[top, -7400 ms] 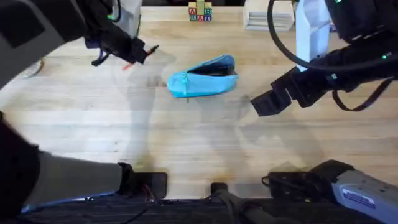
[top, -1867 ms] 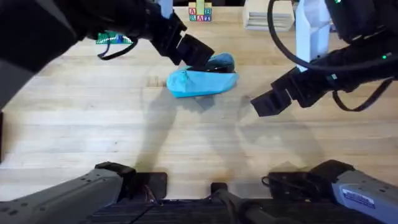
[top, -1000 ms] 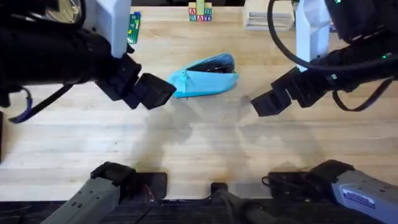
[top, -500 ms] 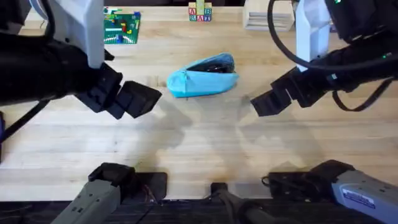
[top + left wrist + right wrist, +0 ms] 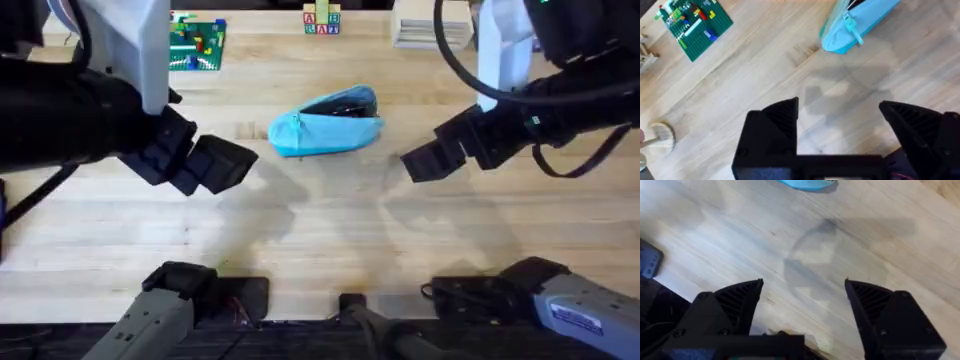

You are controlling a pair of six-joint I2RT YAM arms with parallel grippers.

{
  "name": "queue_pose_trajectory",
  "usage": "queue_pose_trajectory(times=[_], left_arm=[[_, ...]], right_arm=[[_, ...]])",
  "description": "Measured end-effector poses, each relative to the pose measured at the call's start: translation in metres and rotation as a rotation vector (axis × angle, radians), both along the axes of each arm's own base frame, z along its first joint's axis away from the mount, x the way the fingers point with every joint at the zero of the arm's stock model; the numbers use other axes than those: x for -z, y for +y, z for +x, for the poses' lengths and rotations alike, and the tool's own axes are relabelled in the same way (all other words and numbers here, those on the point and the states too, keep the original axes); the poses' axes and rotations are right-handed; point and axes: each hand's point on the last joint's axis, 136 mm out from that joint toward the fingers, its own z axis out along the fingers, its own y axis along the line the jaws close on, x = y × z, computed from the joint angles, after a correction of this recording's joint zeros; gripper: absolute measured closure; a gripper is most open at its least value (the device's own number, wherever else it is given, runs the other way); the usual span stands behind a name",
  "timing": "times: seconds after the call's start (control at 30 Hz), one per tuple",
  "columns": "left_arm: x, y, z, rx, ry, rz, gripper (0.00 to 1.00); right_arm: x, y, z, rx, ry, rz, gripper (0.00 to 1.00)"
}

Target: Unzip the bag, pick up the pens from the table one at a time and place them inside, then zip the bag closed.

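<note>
— Where's the bag (image 5: 326, 124)?
— Mid-table (image 5: 330, 230), unzipped, dark pens apparently inside.
— And the grippers?
— Left gripper (image 5: 839, 111) and right gripper (image 5: 804, 289) hover wide open, empty. Zipping seems next: pin one end, pinch the pull tab (image 5: 852, 31).

The bag (image 5: 326, 124) lies unzipped on the table (image 5: 320, 230), dark contents showing.

A green brick baseplate (image 5: 196, 44), lettered blocks (image 5: 321, 19) and a white stack (image 5: 432, 30) along the far edge

Legible letters on the blocks, a label on the robot arm
</note>
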Motion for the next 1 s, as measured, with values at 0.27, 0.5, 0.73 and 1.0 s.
queue_pose_trajectory(times=[0.27,0.5,0.73,1.0], left_arm=[[0.001,0.000,-0.002,0.016,0.005,0.013,0.009],[0.004,0.001,-0.005,0.055,0.011,0.044,0.009],[0.002,0.016,-0.001,0.034,-0.001,0.026,0.009],[0.004,0.032,0.012,0.040,-0.001,-0.052,0.009]], right_arm=[[0.000,0.000,0.000,0.054,0.016,0.016,0.003],[0.000,0.000,0.000,0.081,0.025,0.024,0.003],[-0.002,0.002,0.004,0.113,0.018,0.042,0.003],[-0.002,0.002,0.004,0.116,0.018,0.043,0.004]])
